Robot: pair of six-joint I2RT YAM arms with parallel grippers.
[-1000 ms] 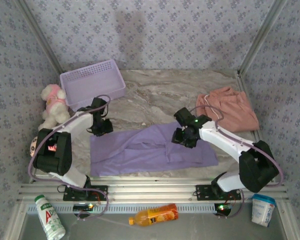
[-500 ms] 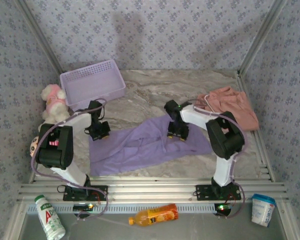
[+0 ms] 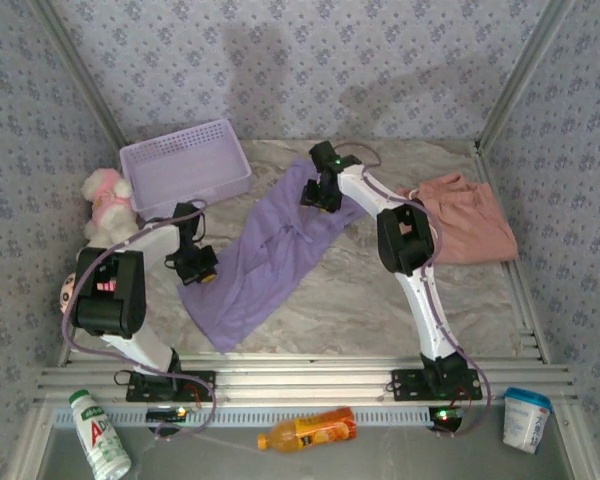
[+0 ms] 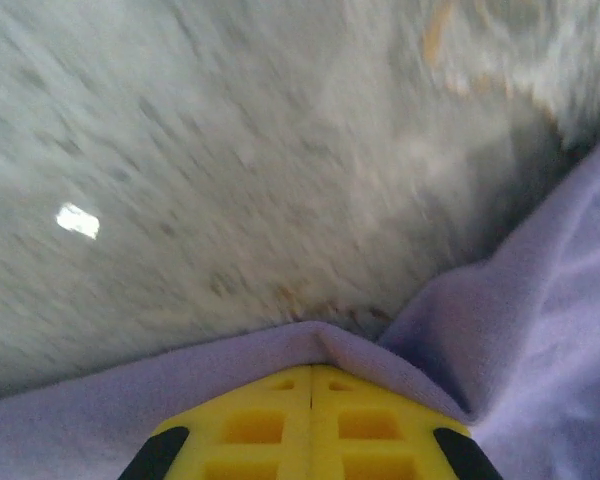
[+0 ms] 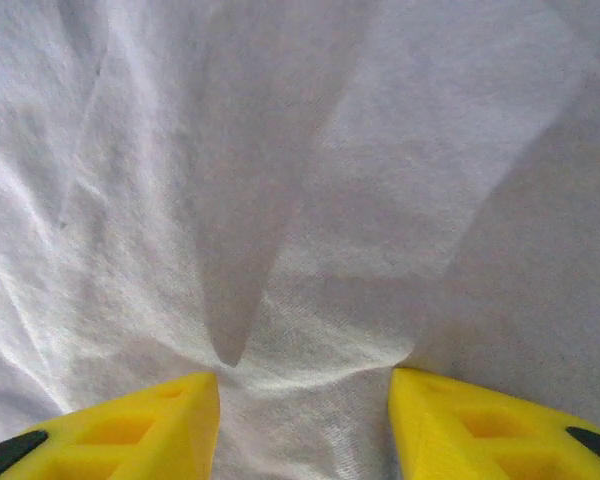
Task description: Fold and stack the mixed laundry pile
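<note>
You have 2 garments on the desk (image 3: 380, 300): 1 lavender T-shirt (image 3: 265, 265) and 1 salmon-pink garment (image 3: 465, 220). The T-shirt lies as a long diagonal band, from the near-left of the desk up toward the far middle; it is creased lengthwise, wider at its near end and gathered narrow at its far end. The pink garment sits crumpled by the right edge, well apart from the shirt's near end, with its white drawstring (image 3: 412, 200) looping out on the left side.

Your left pincer (image 3: 198, 268) is at the shirt's near-left edge; its wrist view shows the yellow pads (image 4: 270, 425) pressed together, clenched, with the shirt's edge drawn over their tips. Your right pincer (image 3: 318, 192) is at the shirt's far end; its wrist view shows 2 yellow fingers (image 5: 130, 430) part-way apart with shirt cloth lying beneath and between them, not pinched, so it is not grasping the T-shirt.

Elsewhere you have 1 lavender mesh basket (image 3: 185, 165) at the far left, 2 plush toys (image 3: 105, 205) beside the left arm, and in front of the bases 2 bottles (image 3: 308, 430) and 1 white tub (image 3: 526, 418).
</note>
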